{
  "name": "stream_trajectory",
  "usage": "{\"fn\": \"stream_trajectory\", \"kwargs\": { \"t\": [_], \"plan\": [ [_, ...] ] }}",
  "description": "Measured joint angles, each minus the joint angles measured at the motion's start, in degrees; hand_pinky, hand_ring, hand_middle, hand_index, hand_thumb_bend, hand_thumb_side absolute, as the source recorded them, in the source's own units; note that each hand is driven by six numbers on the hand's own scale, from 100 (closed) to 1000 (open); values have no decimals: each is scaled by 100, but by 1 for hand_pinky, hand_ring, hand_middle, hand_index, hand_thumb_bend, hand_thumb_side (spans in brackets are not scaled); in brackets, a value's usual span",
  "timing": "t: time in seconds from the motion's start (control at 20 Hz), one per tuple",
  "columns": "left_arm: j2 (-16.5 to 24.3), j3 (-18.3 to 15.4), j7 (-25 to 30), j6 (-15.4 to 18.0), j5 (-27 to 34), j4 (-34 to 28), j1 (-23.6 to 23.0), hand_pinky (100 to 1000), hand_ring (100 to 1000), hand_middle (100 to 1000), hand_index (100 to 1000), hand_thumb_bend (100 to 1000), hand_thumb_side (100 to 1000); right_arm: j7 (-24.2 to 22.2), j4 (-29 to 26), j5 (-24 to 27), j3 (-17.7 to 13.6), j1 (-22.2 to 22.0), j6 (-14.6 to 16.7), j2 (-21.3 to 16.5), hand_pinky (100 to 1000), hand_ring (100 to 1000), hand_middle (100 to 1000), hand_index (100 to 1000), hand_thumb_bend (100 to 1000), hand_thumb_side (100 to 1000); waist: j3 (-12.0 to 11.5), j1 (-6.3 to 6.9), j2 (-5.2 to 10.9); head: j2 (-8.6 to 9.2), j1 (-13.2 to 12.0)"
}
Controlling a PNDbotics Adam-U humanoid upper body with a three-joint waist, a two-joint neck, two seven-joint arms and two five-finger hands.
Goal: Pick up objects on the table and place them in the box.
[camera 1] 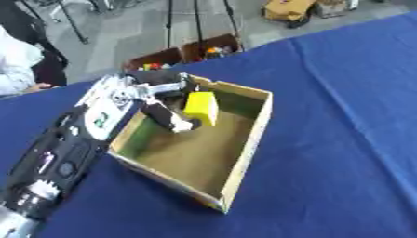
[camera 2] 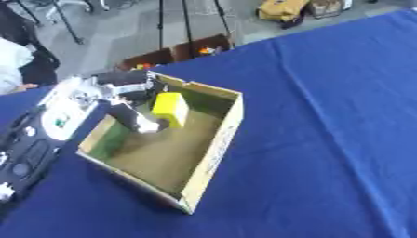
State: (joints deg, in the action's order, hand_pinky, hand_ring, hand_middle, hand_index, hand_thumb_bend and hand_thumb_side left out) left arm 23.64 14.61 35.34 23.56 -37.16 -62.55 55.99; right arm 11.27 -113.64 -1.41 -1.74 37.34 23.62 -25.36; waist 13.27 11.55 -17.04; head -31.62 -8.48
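Note:
An open cardboard box (camera 1: pixel 248 139) sits on the blue table, its floor bare. My left arm comes in from the lower left and its hand (camera 1: pixel 167 109) reaches over the box's left wall into the box. A yellow block (camera 1: pixel 201 108) is held upright between the thumb and the curled fingers (camera 2: pixel 134 118), well above the box floor near the far wall. My right hand shows in neither view.
The blue tablecloth (camera 1: pixel 342 139) spreads wide to the right of the box. Beyond the table's far edge, dark bins (camera 1: pixel 183 53) with coloured items stand on the floor. A person's sleeve (camera 1: pixel 16 65) is at the far left edge.

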Motion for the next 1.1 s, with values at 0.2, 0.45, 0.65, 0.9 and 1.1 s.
{"fn": "stream_trajectory", "kwargs": {
  "t": [0.2,0.45,0.65,0.9,1.1],
  "plan": [
    [-56,28,-57,64,-217,103,-19,100,247,377,568,100,471,-3,0,0,0,0,2,0,790,772,587,815,100,482,0,0,-18,4,-2],
    [-103,64,-83,196,-443,174,-66,121,370,484,712,100,557,-8,0,0,-1,0,5,1,790,773,586,815,100,484,-1,0,-37,4,-2],
    [-113,79,-6,267,-650,171,-77,323,577,755,930,100,611,-8,0,0,-1,0,5,1,790,773,586,815,100,485,-7,-1,-37,4,-2],
    [-128,89,97,324,-974,109,-93,695,887,1000,1000,366,832,-8,0,1,-1,0,5,5,790,772,587,814,100,485,-20,-2,-37,4,-2],
    [-129,44,45,358,-1215,26,-103,796,967,1000,1000,579,959,-6,0,2,-1,0,7,41,789,772,589,813,100,484,-41,-2,-37,4,-2]
  ]
}}
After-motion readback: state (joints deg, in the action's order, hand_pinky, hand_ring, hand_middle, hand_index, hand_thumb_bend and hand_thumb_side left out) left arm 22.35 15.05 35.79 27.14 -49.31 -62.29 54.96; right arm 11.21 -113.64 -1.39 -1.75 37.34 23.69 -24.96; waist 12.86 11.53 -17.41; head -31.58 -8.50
